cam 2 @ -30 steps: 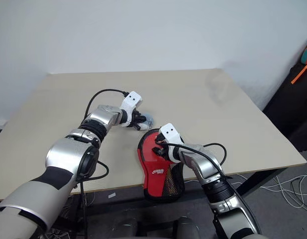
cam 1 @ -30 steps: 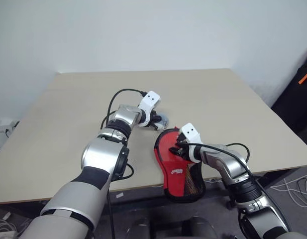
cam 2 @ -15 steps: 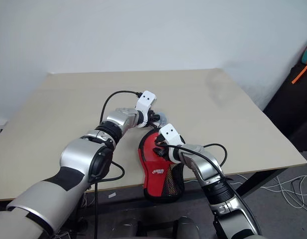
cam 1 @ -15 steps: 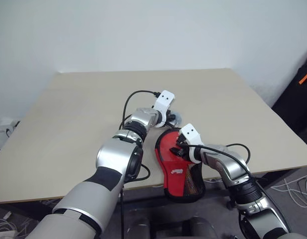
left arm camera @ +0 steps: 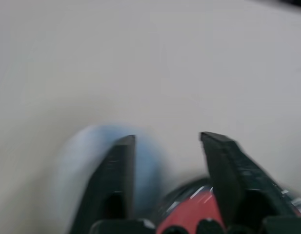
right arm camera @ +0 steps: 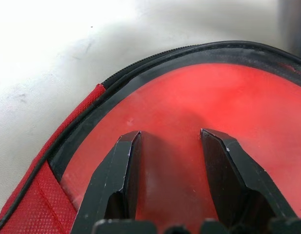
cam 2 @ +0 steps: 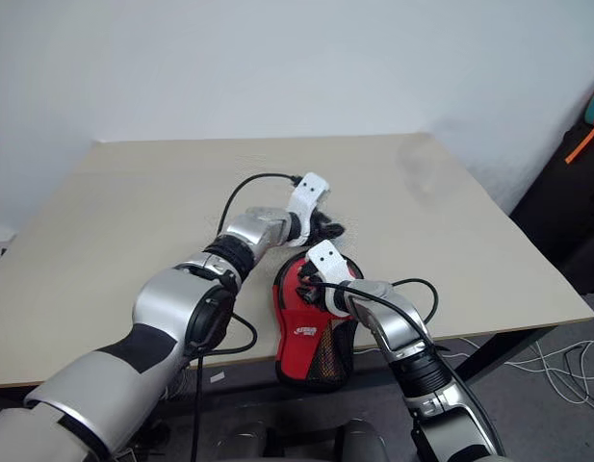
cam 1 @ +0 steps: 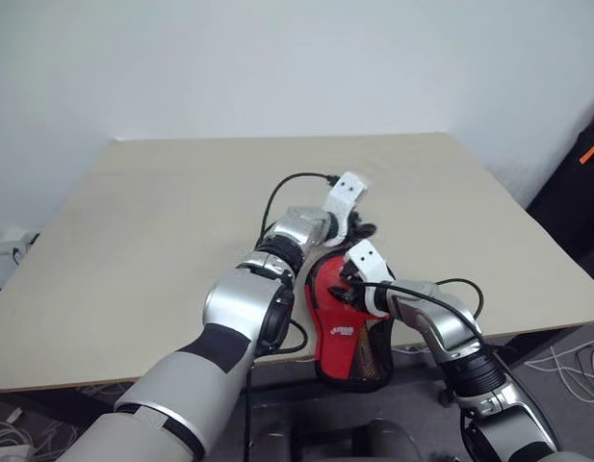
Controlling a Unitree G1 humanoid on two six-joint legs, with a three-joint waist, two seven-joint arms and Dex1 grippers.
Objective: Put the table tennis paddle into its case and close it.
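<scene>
Two grippers crowd the case (cam 1: 347,322): right gripper (right arm camera: 170,146) half-open, pressing its clear face; left gripper (left arm camera: 167,146) parted, seemingly empty. Find the zip pull first.

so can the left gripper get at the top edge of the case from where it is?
Probably yes. The left gripper is open, just beyond the far rim of the case, with a pale, rounded thing at its fingers. The right gripper presses on the clear face lower down, leaving that rim free.
</scene>
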